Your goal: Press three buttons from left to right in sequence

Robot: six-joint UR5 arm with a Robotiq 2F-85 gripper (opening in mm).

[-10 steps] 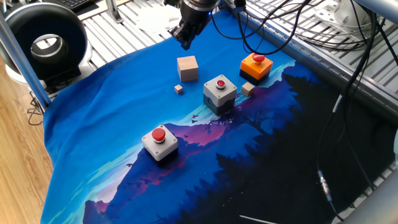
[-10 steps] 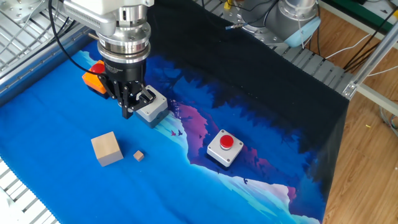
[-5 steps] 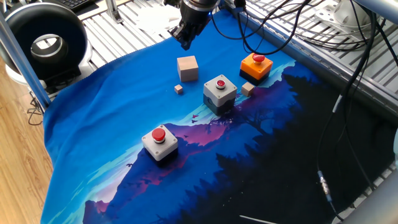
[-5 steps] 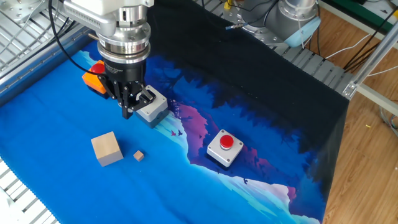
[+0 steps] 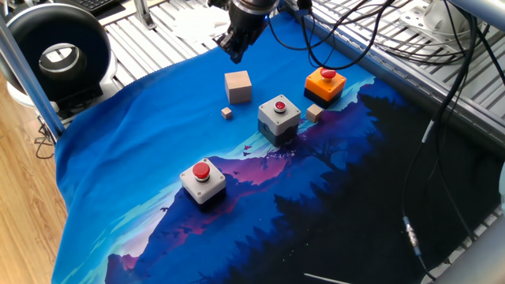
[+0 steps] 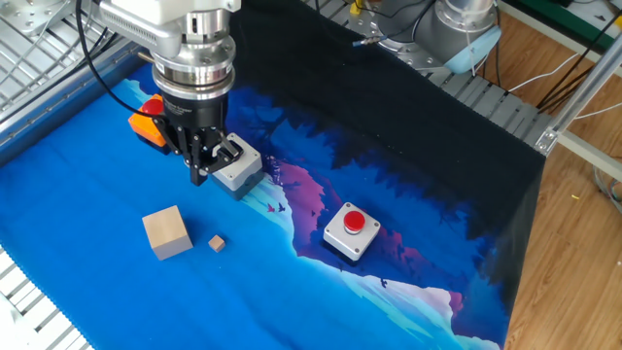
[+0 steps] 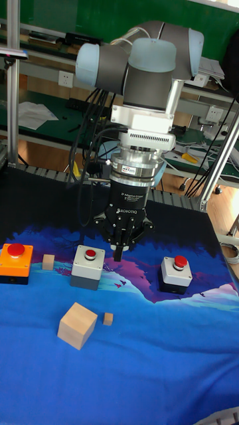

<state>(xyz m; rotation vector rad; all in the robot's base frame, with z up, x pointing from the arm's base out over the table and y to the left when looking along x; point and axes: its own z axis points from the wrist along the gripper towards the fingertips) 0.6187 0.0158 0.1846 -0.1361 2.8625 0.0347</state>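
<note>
Three buttons stand on the blue cloth: a grey box with a red cap [image 5: 203, 180] near the front, a second grey one [image 5: 279, 116] in the middle, and an orange one [image 5: 325, 84] at the back. My gripper [image 5: 235, 54] hangs in the air beyond the large wooden cube [image 5: 237, 86], touching none of them. In the tall fixed view the gripper [image 7: 118, 254] tapers to one tip, fingers shut on nothing, just right of the middle button [image 7: 87, 265]. In the other fixed view the gripper [image 6: 199, 173] partly hides the middle button [image 6: 236, 163] and the orange one [image 6: 148, 122].
Two small wooden cubes [image 5: 226, 113] [image 5: 315, 112] lie near the middle button. A black ring-shaped device [image 5: 57, 57] sits off the cloth at the left. Cables [image 5: 442, 118] trail over the metal rails at the right. The cloth's dark half stretches to the right.
</note>
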